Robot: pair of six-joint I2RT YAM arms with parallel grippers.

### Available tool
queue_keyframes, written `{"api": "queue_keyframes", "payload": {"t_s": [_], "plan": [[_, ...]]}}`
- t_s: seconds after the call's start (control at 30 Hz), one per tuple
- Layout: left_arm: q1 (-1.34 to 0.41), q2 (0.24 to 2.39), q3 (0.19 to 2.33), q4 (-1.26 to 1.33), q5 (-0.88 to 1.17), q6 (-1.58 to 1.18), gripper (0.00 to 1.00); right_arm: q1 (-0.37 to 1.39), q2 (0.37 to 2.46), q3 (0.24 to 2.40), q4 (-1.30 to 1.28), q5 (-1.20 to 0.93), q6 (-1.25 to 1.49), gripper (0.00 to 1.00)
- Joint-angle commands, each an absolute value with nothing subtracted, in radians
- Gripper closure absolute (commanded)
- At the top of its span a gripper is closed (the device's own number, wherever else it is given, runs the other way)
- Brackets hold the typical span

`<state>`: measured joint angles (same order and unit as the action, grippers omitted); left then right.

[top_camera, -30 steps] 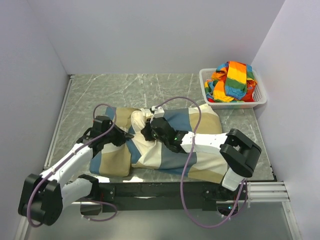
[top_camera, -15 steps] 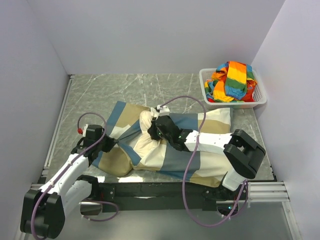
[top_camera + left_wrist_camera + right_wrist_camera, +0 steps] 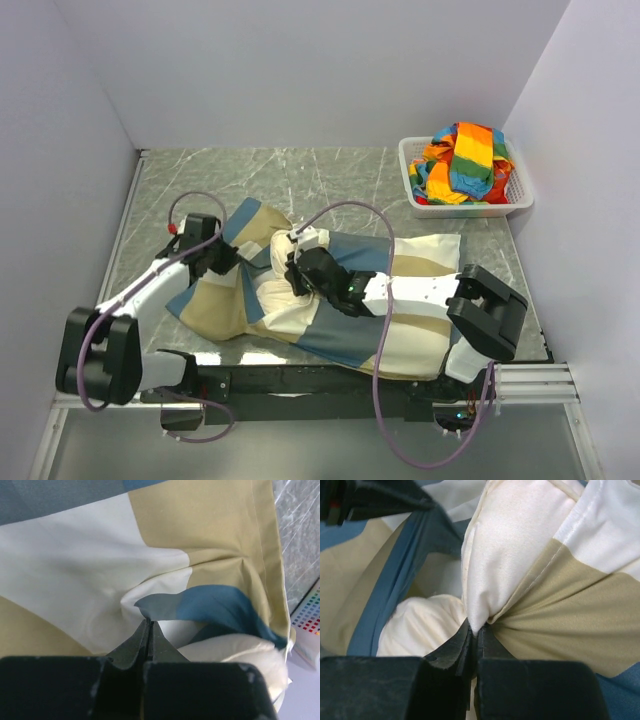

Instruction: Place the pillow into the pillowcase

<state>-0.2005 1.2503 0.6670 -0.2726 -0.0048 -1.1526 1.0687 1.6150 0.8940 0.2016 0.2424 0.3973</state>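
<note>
The pillowcase (image 3: 225,310) lies rumpled across the near part of the surface (image 3: 330,180), with the pillow (image 3: 272,290) bulging from its opening. The left gripper (image 3: 222,258) has its jaws pinching pillowcase fabric. The right gripper (image 3: 293,272) has its jaws pressed together on a pillow fold.

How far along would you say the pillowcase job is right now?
Partly done: much of the pillow seems inside the pillowcase. In hand: the left gripper pinches case fabric, the right gripper pinches the pillow at the opening. Left: tucking in the exposed cream bulge.
</note>
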Motion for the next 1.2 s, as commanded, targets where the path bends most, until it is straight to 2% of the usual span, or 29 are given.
{"api": "queue_keyframes", "payload": {"t_s": [0.0, 0.17, 0.27, 0.33, 0.57, 0.7, 0.8, 0.87, 1.1, 1.17], "plan": [[-0.181, 1.298, 0.813, -0.124, -0.117, -1.134, 0.99, 1.167, 1.595, 0.828, 0.143, 0.072, 0.338, 1.00], [-0.183, 1.198, 0.795, -0.164, -0.040, -1.098, 0.99, 1.177, 1.727, 0.911, 0.083, 0.159, 0.356, 1.00], [-0.183, 1.033, 0.679, -0.189, -0.006, -1.085, 0.99, 1.157, 1.807, 0.989, 0.025, 0.230, 0.400, 1.00], [-0.183, 0.913, 0.629, -0.195, 0.095, -1.078, 0.99, 1.143, 1.851, 1.017, 0.014, 0.250, 0.416, 1.00], [-0.193, 0.623, 0.482, -0.350, 0.204, -1.085, 0.99, 1.056, 1.884, 1.110, 0.049, 0.342, 0.469, 1.00], [-0.193, 0.583, 0.453, -0.356, 0.221, -1.040, 0.99, 1.016, 1.865, 1.114, 0.126, 0.305, 0.443, 1.00], [-0.193, 0.656, 0.529, -0.416, 0.146, -0.925, 0.98, 1.022, 1.852, 1.069, 0.220, 0.239, 0.413, 1.00], [-0.193, 0.714, 0.589, -0.446, 0.059, -0.867, 0.93, 1.022, 1.839, 1.014, 0.264, 0.227, 0.428, 1.00], [-0.196, 0.873, 0.747, -0.482, 0.003, -0.786, 0.53, 1.023, 1.835, 0.971, 0.321, 0.213, 0.440, 1.00], [-0.198, 0.941, 0.814, -0.512, 0.003, -0.731, 0.49, 1.023, 1.832, 0.974, 0.321, 0.215, 0.439, 1.00]]}}
